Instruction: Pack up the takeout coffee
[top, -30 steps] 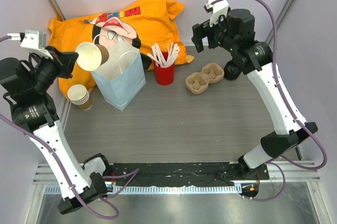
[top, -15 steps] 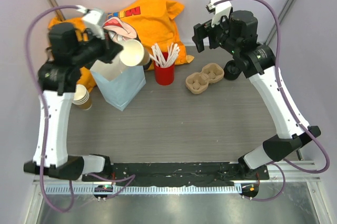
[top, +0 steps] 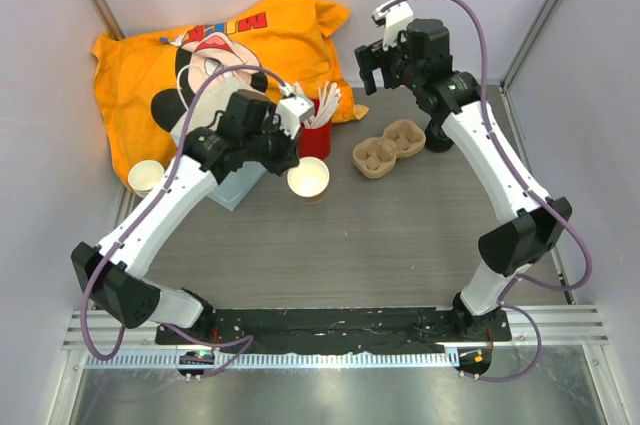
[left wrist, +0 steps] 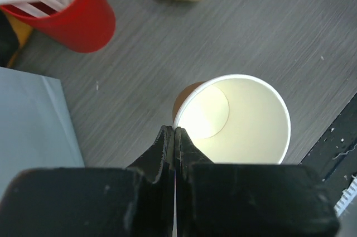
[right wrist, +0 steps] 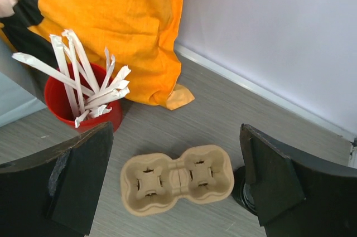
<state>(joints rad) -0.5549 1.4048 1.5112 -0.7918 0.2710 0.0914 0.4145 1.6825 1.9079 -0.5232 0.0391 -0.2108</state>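
My left gripper (top: 297, 165) is shut on the rim of a lidless brown paper cup (top: 308, 178), white inside, held mouth up and well above the table in front of the red cup. In the left wrist view the fingertips (left wrist: 169, 135) pinch the near rim of the cup (left wrist: 240, 120). No cup with a black lid shows clearly. A dark round thing (top: 440, 135) beside the cup carrier is half hidden by my right arm, and also shows in the right wrist view (right wrist: 244, 191). My right gripper (top: 385, 60) is open and empty, high above the carrier (right wrist: 177, 184).
A light blue paper bag (top: 222, 185) stands under my left arm. A red cup of white sticks (top: 316, 137) is beside it. A two-cup pulp carrier (top: 388, 148) lies right of centre. A stack of lidless cups (top: 147, 177) stands far left. An orange cloth (top: 200, 45) lies behind.
My left arm has swung right and down from above the blue bag, carrying the lidless cup to above the table in front of the red cup. My right arm has shifted slightly left.
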